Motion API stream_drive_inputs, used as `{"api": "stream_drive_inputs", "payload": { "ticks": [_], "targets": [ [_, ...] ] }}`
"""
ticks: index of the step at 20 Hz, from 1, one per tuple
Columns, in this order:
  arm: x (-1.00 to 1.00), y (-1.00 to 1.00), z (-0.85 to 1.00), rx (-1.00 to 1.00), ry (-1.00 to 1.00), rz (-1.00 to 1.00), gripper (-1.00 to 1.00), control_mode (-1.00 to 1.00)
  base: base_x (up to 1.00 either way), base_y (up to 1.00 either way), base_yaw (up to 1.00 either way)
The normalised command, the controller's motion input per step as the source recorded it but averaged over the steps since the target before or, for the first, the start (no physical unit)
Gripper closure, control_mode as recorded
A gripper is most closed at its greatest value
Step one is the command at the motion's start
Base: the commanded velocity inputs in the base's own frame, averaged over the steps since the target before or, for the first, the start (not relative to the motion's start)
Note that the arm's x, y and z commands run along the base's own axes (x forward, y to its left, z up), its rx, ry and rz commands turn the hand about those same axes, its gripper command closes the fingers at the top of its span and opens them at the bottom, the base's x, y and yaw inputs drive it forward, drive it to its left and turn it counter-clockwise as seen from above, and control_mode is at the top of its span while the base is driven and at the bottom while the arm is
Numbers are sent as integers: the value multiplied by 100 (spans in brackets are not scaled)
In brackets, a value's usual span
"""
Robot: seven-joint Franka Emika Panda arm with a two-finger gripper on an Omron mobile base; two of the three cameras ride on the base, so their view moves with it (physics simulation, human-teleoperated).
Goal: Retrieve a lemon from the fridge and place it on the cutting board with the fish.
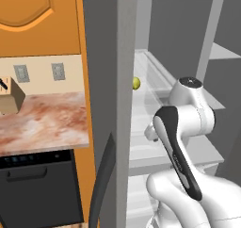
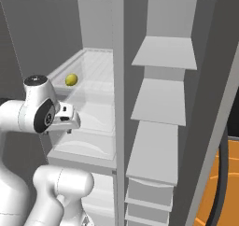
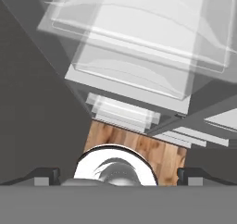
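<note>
Leftmost in the left base view, a marbled counter (image 1: 42, 123) w/ a wooden knife block (image 1: 9, 97), black dishwasher (image 1: 40, 189) below it. Next right, the fridge (image 1: 106, 81), doors swung wide, white shelves and clear drawers inside. The lemon (image 1: 136, 83) sits on an upper shelf, just peeking past the door edge; in the right base view the lemon (image 2: 71, 79) lies alone at the shelf's left side. Right of that, the arm's wrist, w/ the gripper (image 2: 70, 120) lower than the lemon and short of it, near the clear drawer (image 2: 88, 143). Hand view looks down along the drawers to wood floor (image 3: 139, 149), so the hand isn't aimed at the fruit. Fingertips (image 3: 44, 176) sit at the far corners: jaws fully spread, nothing between them. Cutting board and fish aren't seen from here.

Step in hand, I'd say: the reach. To do it well: raise wrist to shelf level, tilt fwd so the lemon centres btwn the tips, go in above the shelf lip, straddle the short axis, close gently since it's round and may roll.
</note>
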Motion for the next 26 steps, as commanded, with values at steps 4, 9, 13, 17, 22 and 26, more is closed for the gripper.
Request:
{"api": "stream_drive_inputs", "payload": {
  "ticks": [4, 9, 13, 17, 22, 26],
  "targets": [
    [-6, 9, 71, 4, -31, -1, -100, -100, 0, 0, 0],
    [1, 1, 80, 11, -4, -15, -100, -100, 0, 0, 0],
    [0, 1, 54, 10, 0, -17, -100, -100, 0, 0, 0],
    [0, 13, 18, -3, -6, -7, -100, -100, 0, 0, 0],
    [11, 2, 44, 0, -8, -1, -100, -100, 0, 0, 0],
    [43, 0, 38, 0, -3, -1, -100, -100, 0, 0, 0]
  ]
}}
